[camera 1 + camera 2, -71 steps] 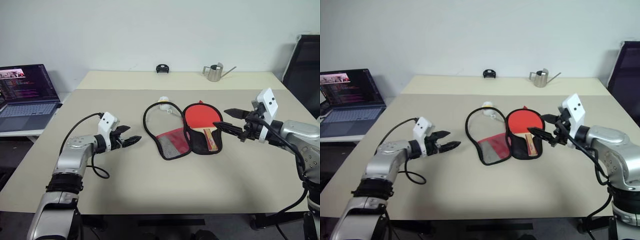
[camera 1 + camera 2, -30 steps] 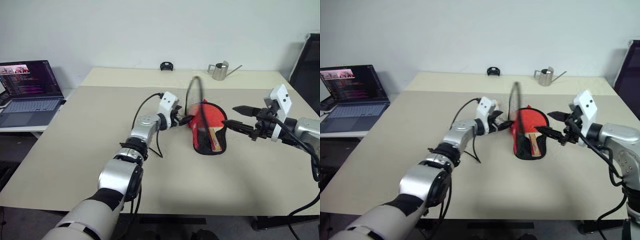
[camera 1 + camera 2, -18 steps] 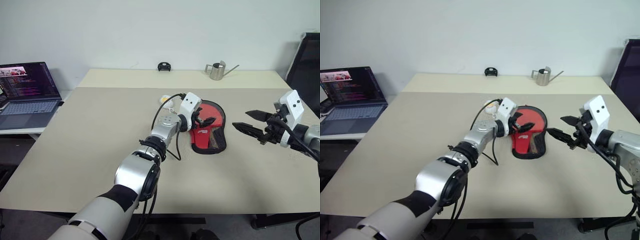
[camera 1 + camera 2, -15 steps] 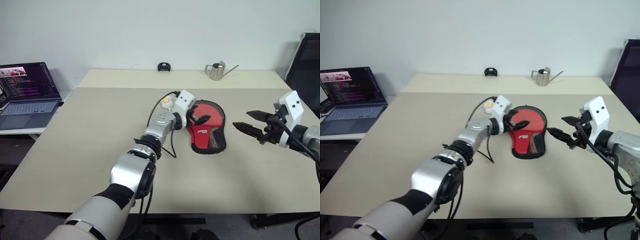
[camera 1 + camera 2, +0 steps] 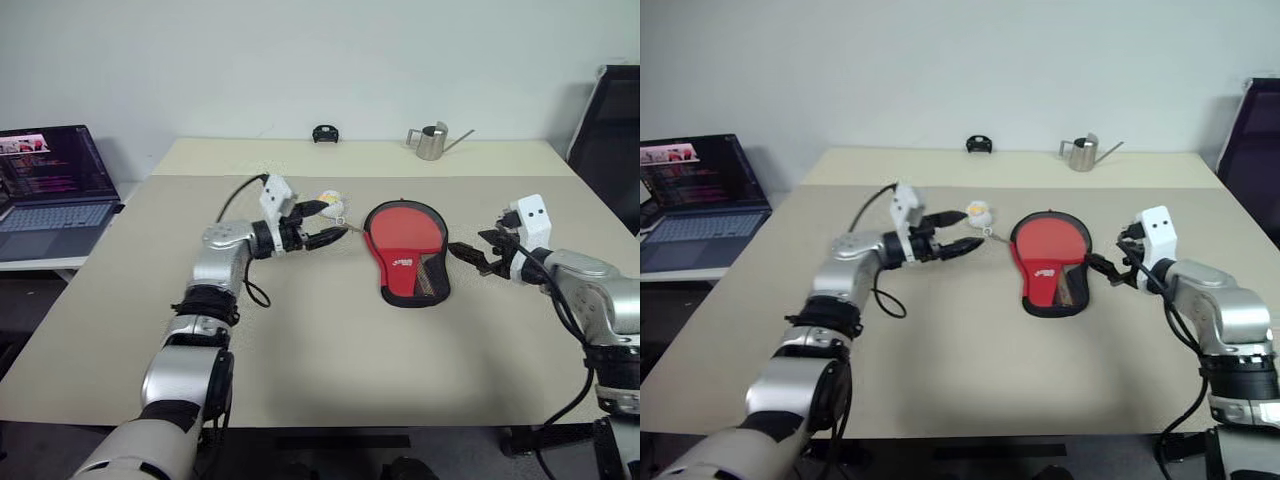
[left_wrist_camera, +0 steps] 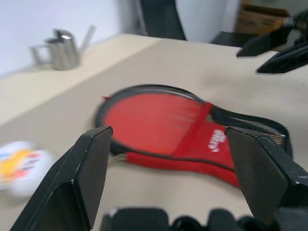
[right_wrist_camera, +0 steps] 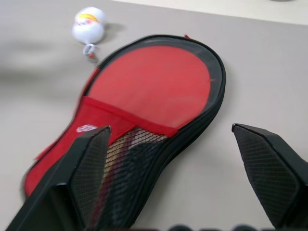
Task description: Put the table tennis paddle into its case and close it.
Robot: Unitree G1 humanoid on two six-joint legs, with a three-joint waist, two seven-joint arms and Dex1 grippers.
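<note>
One case [image 5: 405, 243] is seen lying flat on the table [image 5: 300, 340], red face up, its flap folded over; through the black mesh end a dark shape is glimpsed, though the table tennis paddle cannot be made out for certain. One small white charm [image 5: 331, 205] is tethered just beside the case. The left gripper [image 5: 333, 221] is held with jaws apart near the charm, gripping nothing. The right gripper [image 5: 462, 252] is held with jaws apart just beside the case's mesh end. One metal watering can [image 5: 430, 143] and one laptop [image 5: 50, 180] are counted.

readable text: none | case [image 7: 120, 120]: small white logo on red band, just ahead of right gripper [image 7: 173, 178], letters too blurred to read
</note>
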